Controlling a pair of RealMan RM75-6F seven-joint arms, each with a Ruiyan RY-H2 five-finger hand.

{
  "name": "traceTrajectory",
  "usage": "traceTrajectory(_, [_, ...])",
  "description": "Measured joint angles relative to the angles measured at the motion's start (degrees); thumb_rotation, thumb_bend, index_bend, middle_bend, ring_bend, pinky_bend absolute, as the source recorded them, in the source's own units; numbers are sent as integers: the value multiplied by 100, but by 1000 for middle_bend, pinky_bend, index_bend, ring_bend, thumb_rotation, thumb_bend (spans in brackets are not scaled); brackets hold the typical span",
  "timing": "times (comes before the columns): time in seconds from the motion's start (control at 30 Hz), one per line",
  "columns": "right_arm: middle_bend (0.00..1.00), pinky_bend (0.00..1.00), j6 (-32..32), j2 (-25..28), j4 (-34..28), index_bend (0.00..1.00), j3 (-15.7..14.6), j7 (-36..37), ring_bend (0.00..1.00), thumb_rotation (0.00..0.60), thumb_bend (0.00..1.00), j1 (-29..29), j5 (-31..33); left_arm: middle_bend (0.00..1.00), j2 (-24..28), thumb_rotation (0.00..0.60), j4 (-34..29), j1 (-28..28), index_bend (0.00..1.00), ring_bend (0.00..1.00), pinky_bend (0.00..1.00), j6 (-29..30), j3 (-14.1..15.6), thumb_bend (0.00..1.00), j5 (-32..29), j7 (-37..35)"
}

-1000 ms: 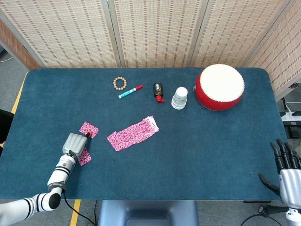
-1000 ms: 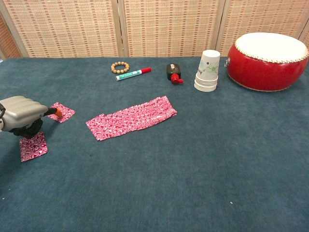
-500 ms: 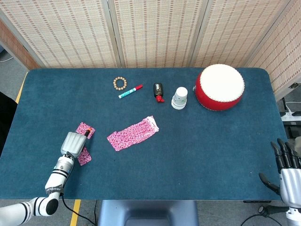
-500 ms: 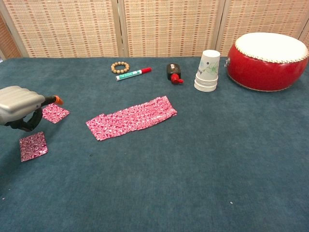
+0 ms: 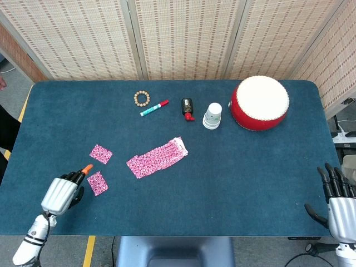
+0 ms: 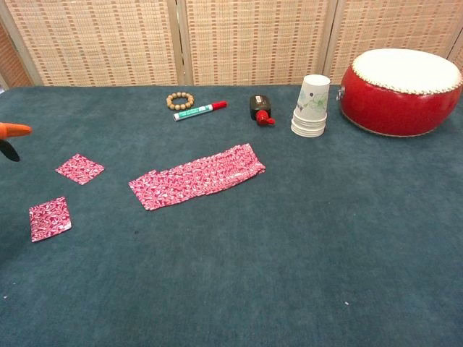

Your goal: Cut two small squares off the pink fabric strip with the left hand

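Observation:
The pink fabric strip [image 5: 157, 158] [image 6: 197, 176] lies flat at the table's middle. Two small pink squares lie apart from it on its left: one [image 5: 100, 153] [image 6: 79, 168] farther back, one [image 5: 97, 183] [image 6: 49, 217] nearer the front. My left hand [image 5: 61, 194] hovers by the front left edge, just left of the nearer square, with its fingers partly open and empty, one of them with an orange tip [image 5: 86, 168] [image 6: 13, 130]. The chest view shows only that tip and a black fingertip at its left border. My right hand [image 5: 336, 192] hangs off the table's front right corner, fingers spread, holding nothing.
Along the back stand a bead bracelet [image 5: 142, 98], a green marker with a red cap [image 5: 154, 108], a black bottle with a red cap [image 5: 187, 108], a stack of paper cups [image 5: 212, 115] and a red drum [image 5: 260, 103]. Woven screens close off the far side.
My left hand has pulled back from the two squares toward the front left corner, carrying nothing; it has left the chest view except for the orange fingertip and a black one. The right hand stayed put.

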Motion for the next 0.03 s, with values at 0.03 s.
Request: traceTrajectory(0.03, [0,156,-13,0,-3,0,3,-5,0,600,74,4,15,246,55,600,-9,43,45,350,539,44,-6,589,14,-45])
